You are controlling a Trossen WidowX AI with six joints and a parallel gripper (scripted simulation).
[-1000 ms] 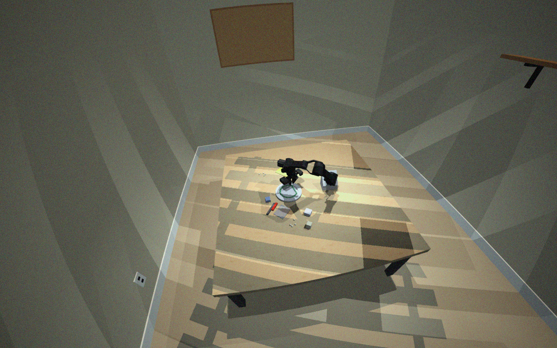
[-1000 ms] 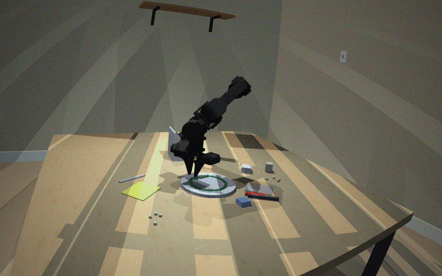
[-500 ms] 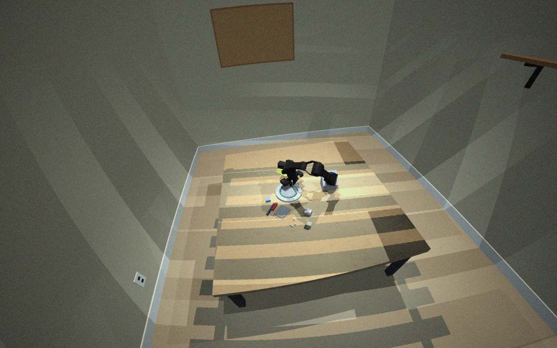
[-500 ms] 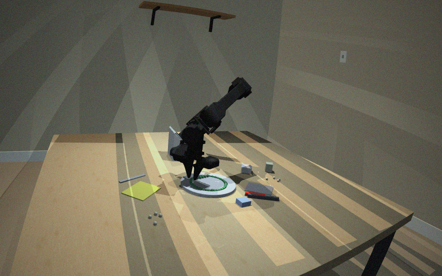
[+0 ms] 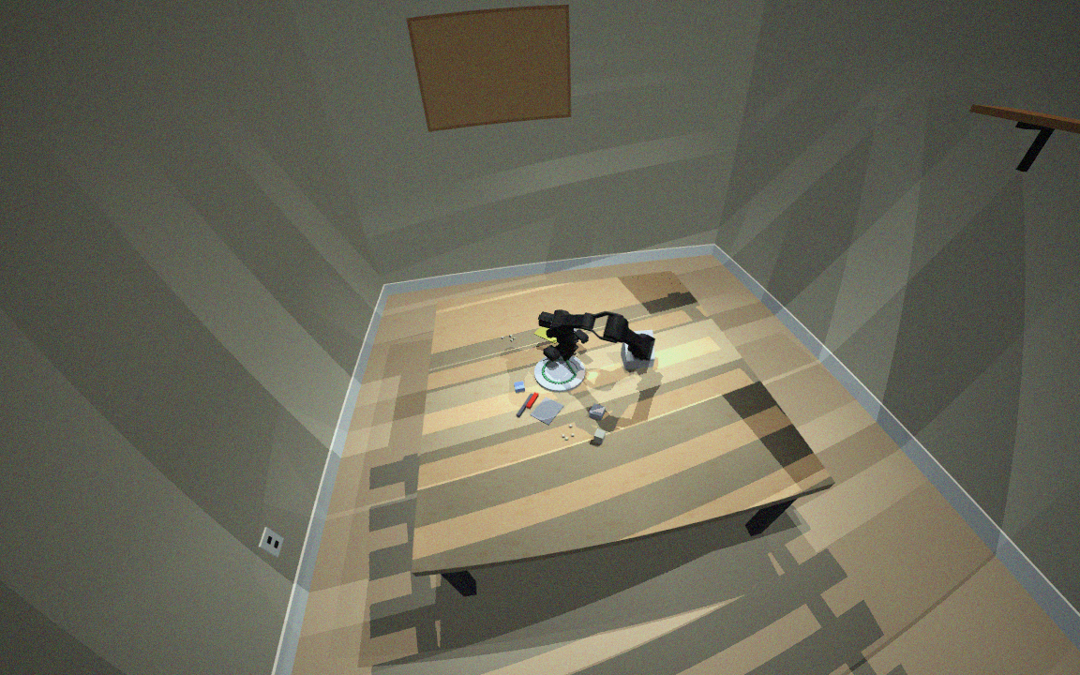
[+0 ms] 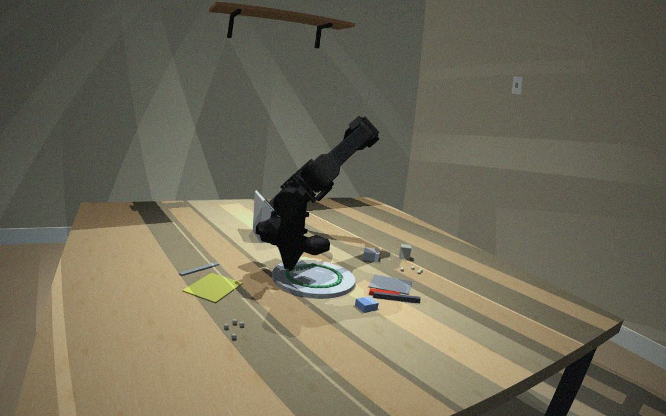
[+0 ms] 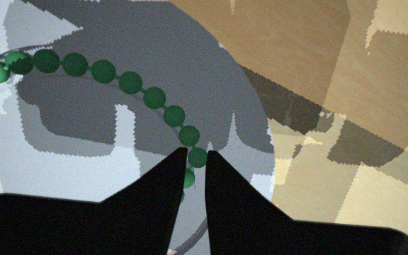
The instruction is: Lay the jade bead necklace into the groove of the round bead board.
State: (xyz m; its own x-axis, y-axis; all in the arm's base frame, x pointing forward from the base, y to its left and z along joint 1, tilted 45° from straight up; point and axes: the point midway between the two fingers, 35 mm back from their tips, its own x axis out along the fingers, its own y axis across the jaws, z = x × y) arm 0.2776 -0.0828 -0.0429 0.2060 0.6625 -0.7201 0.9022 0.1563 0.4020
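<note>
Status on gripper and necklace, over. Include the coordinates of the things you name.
Gripper point(image 5: 559, 361) point(image 6: 288, 268) point(image 7: 197, 157) shut on jade bead necklace point(image 5: 559, 383) point(image 6: 339, 279) point(image 7: 154, 98). Necklace on bead board point(image 5: 537, 375) point(image 6: 314, 293) point(image 7: 239, 106), partly off groove. Nothing visibly blocking.

On the counter point(image 5: 611, 503) point(image 6: 133, 331) there is a yellow-green sheet point(image 5: 541, 334) point(image 6: 213, 287), lying flat, and near it a thin grey bar point(image 6: 199, 268). Four small pale balls point(image 5: 508, 337) point(image 6: 234, 326) are grouped near this sheet; other small balls point(image 5: 567, 433) point(image 6: 411, 269) are near a grey-green block point(image 5: 598, 436) point(image 6: 405, 252). A light grey block point(image 5: 596, 411) point(image 6: 371, 254) is also near that block. A grey square piece point(image 5: 547, 410) point(image 6: 390, 284) lies just beside an object in red and black point(image 5: 527, 403) point(image 6: 396, 297), and a blue block point(image 5: 518, 386) point(image 6: 366, 304) is near them. On the walls there are a brown panel point(image 5: 493, 68) and a wooden shelf point(image 5: 1056, 124) point(image 6: 281, 14) with black brackets.
</note>
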